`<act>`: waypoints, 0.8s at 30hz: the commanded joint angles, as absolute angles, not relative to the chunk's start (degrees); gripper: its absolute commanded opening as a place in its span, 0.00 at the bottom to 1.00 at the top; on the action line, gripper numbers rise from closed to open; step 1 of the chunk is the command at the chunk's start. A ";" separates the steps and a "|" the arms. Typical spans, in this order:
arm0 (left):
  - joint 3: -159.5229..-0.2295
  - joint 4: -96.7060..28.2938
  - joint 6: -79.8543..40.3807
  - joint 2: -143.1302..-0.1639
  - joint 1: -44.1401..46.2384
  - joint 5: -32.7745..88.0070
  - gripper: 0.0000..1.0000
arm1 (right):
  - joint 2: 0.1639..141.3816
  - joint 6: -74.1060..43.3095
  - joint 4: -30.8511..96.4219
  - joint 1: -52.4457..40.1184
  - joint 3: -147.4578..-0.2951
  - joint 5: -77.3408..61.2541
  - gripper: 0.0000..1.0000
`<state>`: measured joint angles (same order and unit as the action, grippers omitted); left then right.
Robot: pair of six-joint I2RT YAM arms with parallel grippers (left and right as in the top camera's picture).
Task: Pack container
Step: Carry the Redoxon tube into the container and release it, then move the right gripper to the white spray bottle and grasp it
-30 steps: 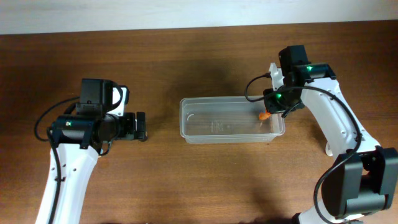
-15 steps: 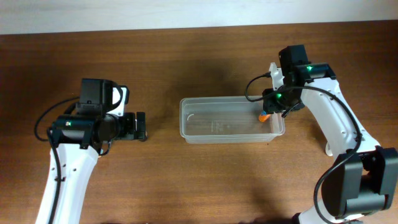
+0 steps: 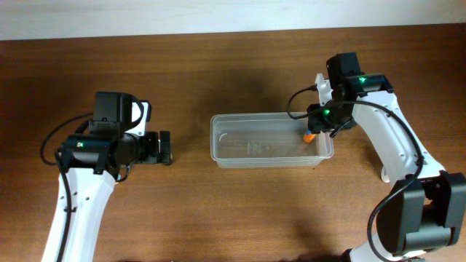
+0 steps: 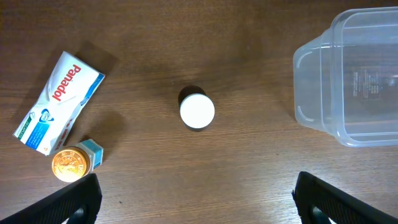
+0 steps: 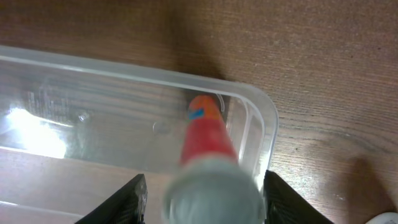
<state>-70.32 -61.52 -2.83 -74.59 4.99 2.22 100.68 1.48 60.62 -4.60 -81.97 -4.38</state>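
Right jaws straddle an upright red tube [image 5: 205, 140]; clamped or released, one cannot tell. Its orange tip points into the clear container [image 3: 218, 142], mid-tabletop [image 3: 218, 211], at the tub's 3 o'clock end. Lowering it before release should prevent bouncing. Left jaws, at 9 o'clock, gape empty.

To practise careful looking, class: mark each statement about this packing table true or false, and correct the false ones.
1. The container is clear plastic. True.
2. The Panadol box lies inside the container. False: it lies on the table, outside it.
3. The red tube points its orange cap into a corner of the container. True.
4. The white-capped bottle lies on its side. False: it stands upright.
5. The left hand grips the bottle. False: it is open, with nothing between its fingers.
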 commanded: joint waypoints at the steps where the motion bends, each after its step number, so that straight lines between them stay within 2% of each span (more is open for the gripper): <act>1: -71.42 -61.56 -2.96 -74.67 4.71 3.03 0.99 | 98.28 1.04 61.54 -4.84 -85.08 -3.84 0.55; 4: -71.42 -61.56 -2.96 -74.67 4.71 3.03 1.00 | 95.13 1.04 64.27 -4.58 -89.27 -3.81 0.59; 6: -71.42 -61.56 -2.96 -74.67 4.71 3.03 0.99 | 92.29 -1.02 66.63 -3.25 -92.84 -3.75 0.65; 8: -71.40 -61.56 -2.96 -74.67 4.71 3.03 1.00 | 89.56 -6.13 67.85 -0.27 -95.02 -3.86 0.78; 9: -71.42 -61.56 -2.96 -74.67 4.71 3.03 0.99 | 86.96 -11.77 68.55 4.05 -95.48 -3.86 0.94; 11: -71.42 -61.56 -2.96 -74.67 4.71 3.03 0.99 | 85.01 -15.90 70.46 9.67 -95.48 -3.88 1.00; 18: -71.42 -61.14 -2.96 -74.67 4.71 3.03 0.99 | 85.38 -15.20 77.01 26.92 -92.88 -4.73 0.98; 24: -71.40 -60.71 -2.98 -74.67 4.71 3.05 0.99 | 88.51 -10.59 76.25 32.40 -84.53 -5.78 0.98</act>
